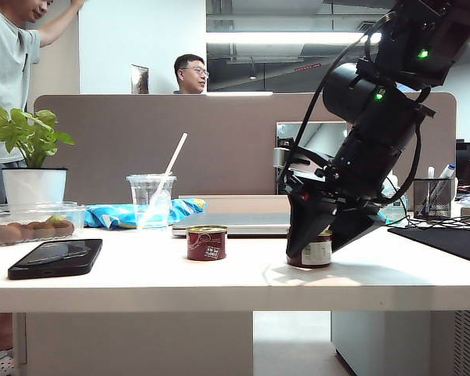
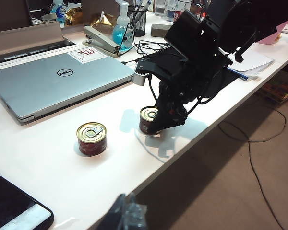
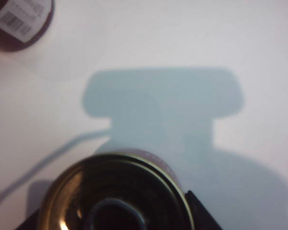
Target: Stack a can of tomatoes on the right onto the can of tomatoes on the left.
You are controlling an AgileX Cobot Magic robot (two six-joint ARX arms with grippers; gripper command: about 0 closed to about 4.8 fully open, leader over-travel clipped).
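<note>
The left can of tomatoes (image 1: 207, 243) (image 2: 91, 138) (image 3: 19, 21) stands alone on the white table (image 1: 141, 278). The right can of tomatoes (image 1: 319, 252) (image 2: 146, 116) (image 3: 115, 196) also rests on the table. My right gripper (image 1: 323, 244) (image 2: 159, 122) (image 3: 113, 223) reaches down over it, and its dark fingers (image 3: 198, 213) press the can's rim from both sides. Back at the table's near edge, far from both cans, my left gripper (image 2: 127, 215) holds nothing, its tips together.
A closed laptop (image 2: 57, 79) lies behind the cans. A black phone (image 1: 55, 258), a plastic cup with a straw (image 1: 151, 200), a box of fruit (image 1: 27, 223) and a potted plant (image 1: 34, 184) stand to the left. Cables, a stapler (image 2: 102, 38) and a pen holder (image 1: 433, 196) crowd the far right.
</note>
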